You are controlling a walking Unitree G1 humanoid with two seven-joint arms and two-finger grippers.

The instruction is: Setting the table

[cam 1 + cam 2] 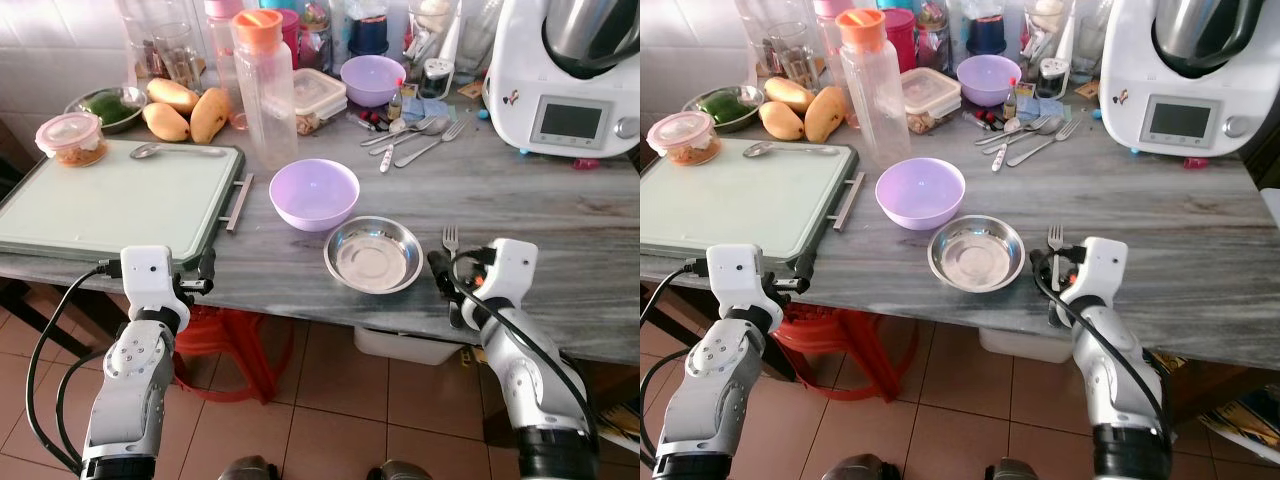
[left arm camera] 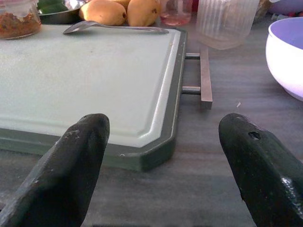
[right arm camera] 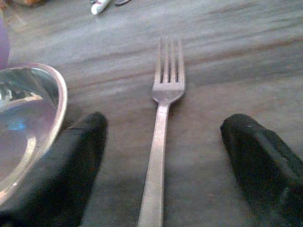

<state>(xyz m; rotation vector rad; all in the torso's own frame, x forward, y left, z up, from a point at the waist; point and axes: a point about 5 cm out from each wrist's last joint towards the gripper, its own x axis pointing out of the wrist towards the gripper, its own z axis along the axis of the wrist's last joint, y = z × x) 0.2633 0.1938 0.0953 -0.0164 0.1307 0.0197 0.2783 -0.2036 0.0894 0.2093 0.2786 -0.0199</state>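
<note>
A fork [image 3: 163,113] lies on the grey marble table [image 1: 560,220], tines pointing away from me, just right of a steel bowl [image 1: 373,254]. My right gripper [image 3: 165,125] is open at the table's front edge, one finger on each side of the fork's handle, not touching it. A purple bowl [image 1: 314,193] stands behind the steel bowl. My left gripper [image 2: 163,125] is open and empty, facing the near right corner of a pale green cutting board [image 1: 110,195]. A spoon [image 1: 175,150] lies at the board's far edge.
Loose cutlery [image 1: 415,135], a second purple bowl [image 1: 372,78], a bottle with an orange cap [image 1: 264,85], mangoes [image 1: 190,108], a pink-lidded jar [image 1: 72,138] and a white kitchen machine [image 1: 570,80] crowd the back. A red stool [image 1: 230,350] sits under the table.
</note>
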